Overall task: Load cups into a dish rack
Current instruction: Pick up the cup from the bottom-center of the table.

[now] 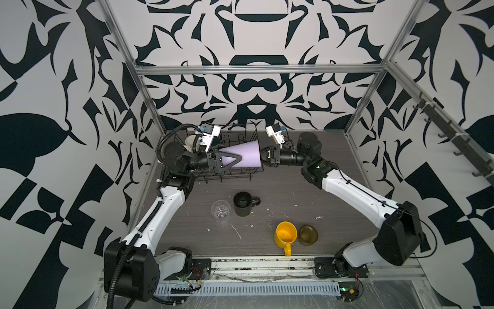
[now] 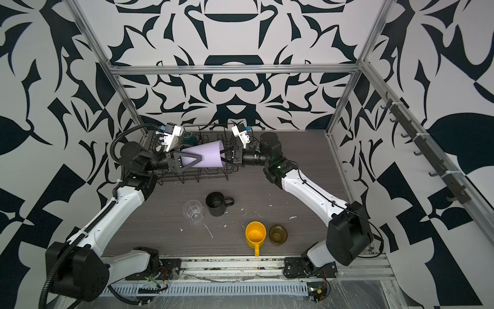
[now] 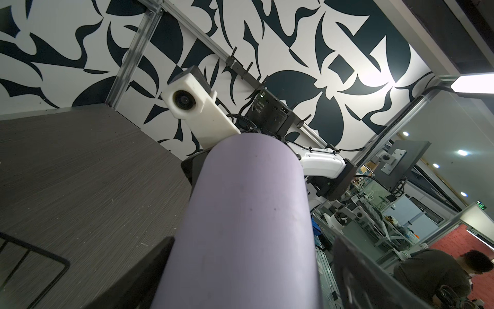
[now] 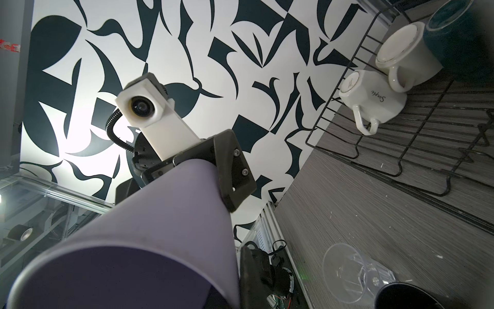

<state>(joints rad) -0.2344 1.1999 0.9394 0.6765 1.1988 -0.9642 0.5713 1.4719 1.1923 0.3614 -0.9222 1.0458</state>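
- The left gripper [image 1: 235, 160] reaches in from the left above the dish rack [image 1: 232, 174]. Its jaws are spread wide around the narrow base end of the lilac tumbler [image 1: 248, 153], and the left wrist view shows a sliver of gap beside one finger [image 3: 355, 273].
- Three mugs stand upside down at the rack's left end. The right wrist view shows a white mug lettered "Simple" [image 4: 374, 99], a cream mug [image 4: 406, 58] touching it, and a teal mug [image 4: 451, 34] beyond that.
- The lilac tumbler lies on its side in the air above the rack, between the two grippers, with its wide mouth facing right. Both top views show it clear of the wires.
- The right gripper [image 1: 263, 157] comes in from the right. It is closed tight on the tumbler's rim, pinching the wall with one finger inside the mouth and one outside.
- On the grey table [image 1: 294, 192] nearer the arm bases, a clear glass [image 1: 220, 211] stands mouth up.
- Just beside it is a black mug [image 1: 243, 204], upright with its handle pointing right.
- Further right and nearer the front edge is a yellow mug [image 1: 285, 235], upright with its handle toward the front.
- A small olive-brown glass [image 1: 308, 235] stands right against it.
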